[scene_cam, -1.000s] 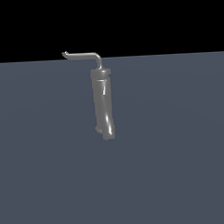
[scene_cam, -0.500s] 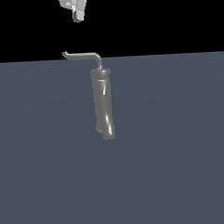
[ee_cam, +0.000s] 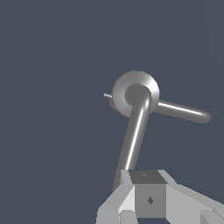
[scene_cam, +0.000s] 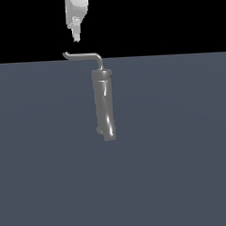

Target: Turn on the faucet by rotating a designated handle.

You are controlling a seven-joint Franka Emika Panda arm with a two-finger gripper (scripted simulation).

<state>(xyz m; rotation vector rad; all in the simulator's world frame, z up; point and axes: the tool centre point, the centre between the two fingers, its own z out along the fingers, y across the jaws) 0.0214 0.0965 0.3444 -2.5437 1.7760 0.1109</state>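
Grey handle [scene_cam: 83, 56] untouched; gripper [scene_cam: 76, 38] poised just above its tip, jaw state unclear. Contact and rotation pending.

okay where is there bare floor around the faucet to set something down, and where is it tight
The grey floor shows bare on both sides of the faucet and in front of its base, out to the exterior view's edges. It is tight only up top: the gripper hangs just above the handle, near its upturned tip, with a small gap between them.
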